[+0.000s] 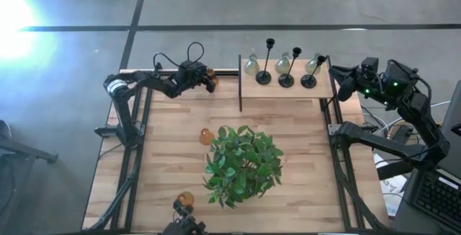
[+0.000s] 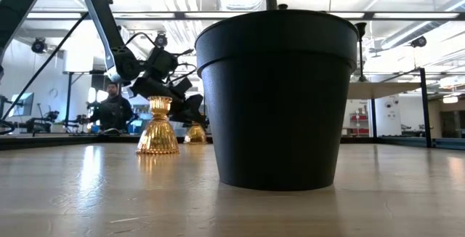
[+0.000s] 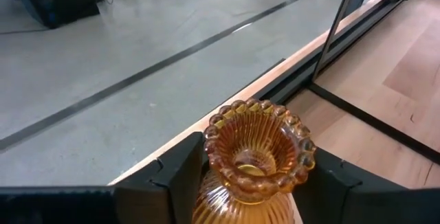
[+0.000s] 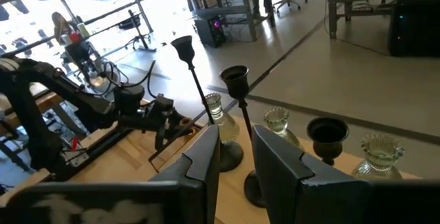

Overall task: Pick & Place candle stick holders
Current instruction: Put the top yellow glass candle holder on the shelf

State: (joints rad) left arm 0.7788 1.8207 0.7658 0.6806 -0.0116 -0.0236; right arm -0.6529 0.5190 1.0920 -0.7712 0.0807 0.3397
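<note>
My left gripper [image 1: 207,78] is at the table's far left and is closing on an amber glass holder [image 3: 256,157] that stands upright. A second amber holder [image 1: 206,135] stands on its wide base left of the plant, and a third [image 1: 185,200] is at the near edge. Three black thin-stemmed holders [image 1: 286,80] and three clear glass ones [image 1: 282,65] stand on a raised wooden shelf [image 1: 288,92] at the far right. My right gripper [image 1: 337,76] waits open and empty at the shelf's right end. My left gripper is closing on the amber holder's ribbed body just below its beaded rim [image 3: 218,183], one finger [image 3: 184,179] on each side. The fingers come slanting down from the table's left. In the low view the holder [image 2: 194,134] looks upright with its base down at the table's far edge.
A green leafy plant [image 1: 241,163] in a large black pot [image 2: 276,99] fills the table's middle. A thin black post [image 1: 240,83] stands at the shelf's left end. A person [image 2: 112,110] is in the room beyond the table.
</note>
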